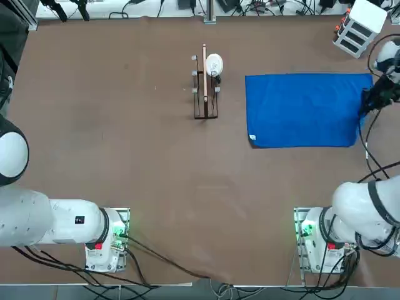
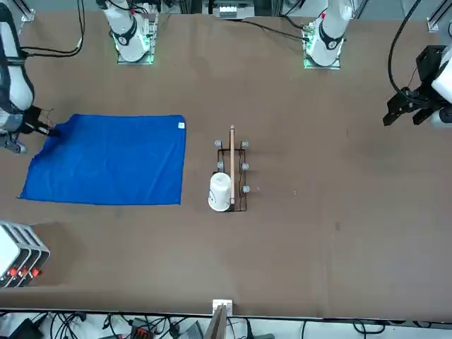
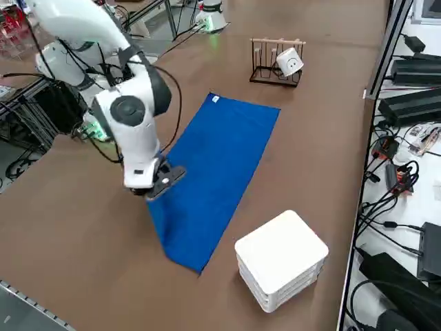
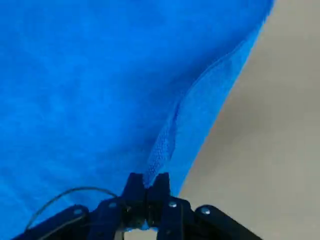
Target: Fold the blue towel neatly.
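— Blue towel, bright royal-blue rectangular cloth [image 1: 303, 110]: where and how many?
— One, spread flat on the brown table [image 1: 156, 175], right half of the top view.
— Other items?
— One dark wire rack with pale wooden rod [image 1: 205, 87]; one white mug [image 1: 214, 64], on the rack; one stack of white plastic trays [image 3: 281, 255], near the towel, apart from it.
— Tool?
— One right gripper [image 4: 150, 182], black, two-fingered, at the towel's edge nearest the right arm's side; fingers closed narrow on a pinch of cloth.
— Towel's condition?
— Unfolded, plain, thin; edge gathered and slightly raised at the pinch; small white tag [image 1: 252, 137] at one corner.
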